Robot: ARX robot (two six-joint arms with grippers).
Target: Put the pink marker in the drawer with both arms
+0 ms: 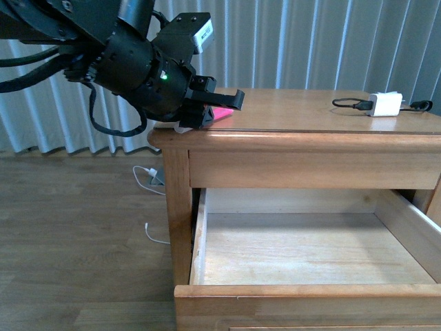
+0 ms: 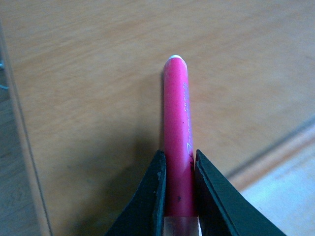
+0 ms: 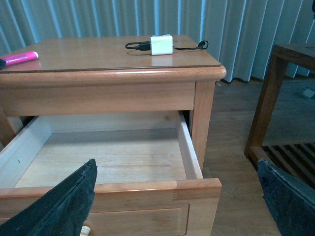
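Note:
My left gripper is shut on the pink marker at the nightstand top's left front corner. In the left wrist view the marker lies on or just above the wood, its pale cap end between my fingers, its rounded tip pointing away. It also shows in the right wrist view. The drawer is pulled wide open, its pale interior empty, as the right wrist view also shows. My right gripper is open wide, in front of the drawer's front right corner, holding nothing.
A white charger block with a black cable lies on the nightstand top at the back right. White cables lie on the floor left of the nightstand. A dark wooden shelf stands to the right. Curtains hang behind.

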